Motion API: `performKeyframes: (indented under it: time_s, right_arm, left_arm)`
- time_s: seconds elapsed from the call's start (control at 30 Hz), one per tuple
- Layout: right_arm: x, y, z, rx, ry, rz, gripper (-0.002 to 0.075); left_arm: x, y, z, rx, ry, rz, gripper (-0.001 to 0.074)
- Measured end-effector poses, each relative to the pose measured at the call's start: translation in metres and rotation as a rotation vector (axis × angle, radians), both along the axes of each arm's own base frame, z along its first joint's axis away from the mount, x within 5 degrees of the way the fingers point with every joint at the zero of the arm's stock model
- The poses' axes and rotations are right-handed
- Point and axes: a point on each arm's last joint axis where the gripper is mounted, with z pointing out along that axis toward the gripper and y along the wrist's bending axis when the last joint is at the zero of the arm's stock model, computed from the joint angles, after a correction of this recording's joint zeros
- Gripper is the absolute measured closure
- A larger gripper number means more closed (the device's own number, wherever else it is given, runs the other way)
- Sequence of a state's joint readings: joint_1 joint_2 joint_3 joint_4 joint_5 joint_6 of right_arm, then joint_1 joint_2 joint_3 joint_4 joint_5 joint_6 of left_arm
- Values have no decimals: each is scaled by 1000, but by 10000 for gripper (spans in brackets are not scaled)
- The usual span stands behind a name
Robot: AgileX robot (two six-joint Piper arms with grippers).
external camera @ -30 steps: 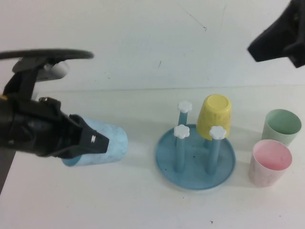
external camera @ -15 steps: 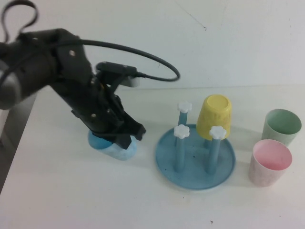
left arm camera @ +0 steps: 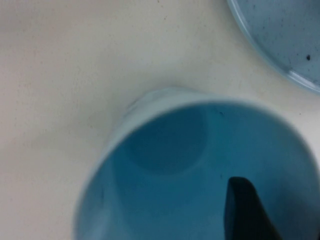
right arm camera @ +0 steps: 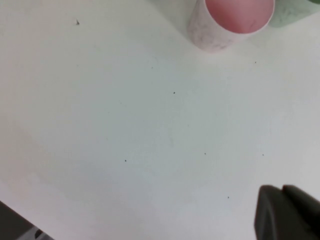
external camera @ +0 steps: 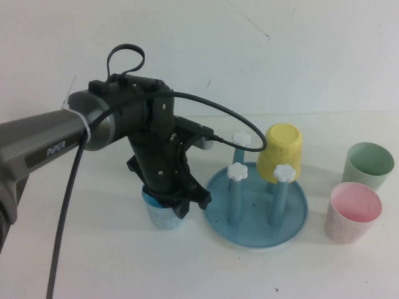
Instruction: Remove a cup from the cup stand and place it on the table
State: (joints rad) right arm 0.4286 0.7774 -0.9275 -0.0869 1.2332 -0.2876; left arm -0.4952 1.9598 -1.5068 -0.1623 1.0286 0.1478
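Left gripper releasing light blue cup upright on white table, beside cup stand; right gripper high over table, state cannot tell

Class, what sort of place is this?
Probably a robot test bench: plain white table, left gripper releasing the cup beside the cup stand; right gripper above bare table.

Light blue cup upright beside cup stand

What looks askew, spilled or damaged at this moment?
Nothing stands out. The left gripper is releasing the light blue cup upright on the table, beside the cup stand. The right gripper is over bare table.
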Motion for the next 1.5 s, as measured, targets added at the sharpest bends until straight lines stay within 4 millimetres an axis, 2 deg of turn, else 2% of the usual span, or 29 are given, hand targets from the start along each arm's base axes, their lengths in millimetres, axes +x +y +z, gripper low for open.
performKeyframes:
  time_s: [0.1,0.13,0.2,0.27,0.33,0.43,0.53,0.67,0.87,0.97,1.1,1.2,1.37,1.5]
  right_arm:
    - [0,0,0,2,-1,-3,728]
    - [0,0,0,3,-1,-5,728]
    - [0,0,0,2,0,-6,728]
    - [1,0,1,13,-25,-4,728]
    - [3,1,3,26,-70,-2,728]
    - [5,1,4,44,-167,21,728]
    - [2,0,-2,74,-267,37,728]
    - [-5,-2,-20,119,-384,55,728]
    - [-14,-5,-58,157,-453,68,728]
    - [-17,-6,-74,152,-431,67,728]
    - [-19,-7,-88,147,-380,50,729]
    - [-20,-8,-92,137,-350,47,728]
    - [-21,-8,-93,135,-342,45,729]
    - [-21,-8,-93,135,-341,44,729]
  left_arm:
    - [-1,-1,0,1,7,-2,437]
    - [-2,-1,0,1,12,-4,409]
    - [-3,0,1,7,19,-6,377]
    - [-5,1,8,8,9,-9,381]
    - [-8,3,21,-1,-18,-9,412]
    - [-15,7,46,-25,-78,-2,499]
    - [-25,13,78,-76,-163,22,596]
    - [-45,25,133,-181,-334,66,703]
    - [-89,49,202,-312,-553,77,731]
    - [-120,64,221,-369,-609,82,732]
    - [-158,83,222,-423,-648,89,734]
    - [-180,96,212,-443,-687,87,736]
    - [-210,113,193,-484,-792,79,736]
    - [-226,123,178,-517,-838,87,736]
